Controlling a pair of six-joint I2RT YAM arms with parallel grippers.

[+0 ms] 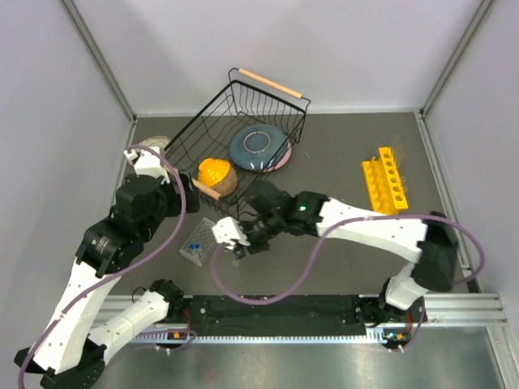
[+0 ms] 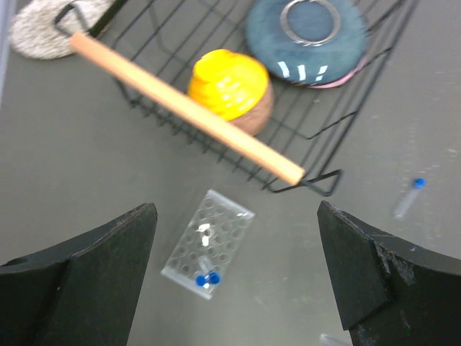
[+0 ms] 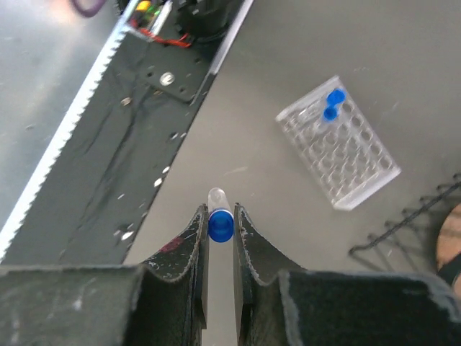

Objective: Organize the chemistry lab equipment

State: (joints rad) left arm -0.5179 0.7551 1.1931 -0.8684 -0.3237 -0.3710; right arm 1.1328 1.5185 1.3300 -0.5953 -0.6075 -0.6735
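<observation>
Right gripper (image 3: 220, 229) fingers are pinched on a blue-capped tube (image 3: 219, 220), bottom centre of right wrist view | left gripper (image 2: 236, 216) is spread wide, empty | clear rack (image 3: 338, 140) is set upper right | risk: tube, gripped at the cap, may be swung off-line and miss its hole | loose tube (image 2: 408, 198) is shown only at left wrist view's right edge

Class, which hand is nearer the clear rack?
Right. The right hand, shut on a blue-capped tube, is beside the clear rack; the open left hand hangs higher, by the basket.
</observation>
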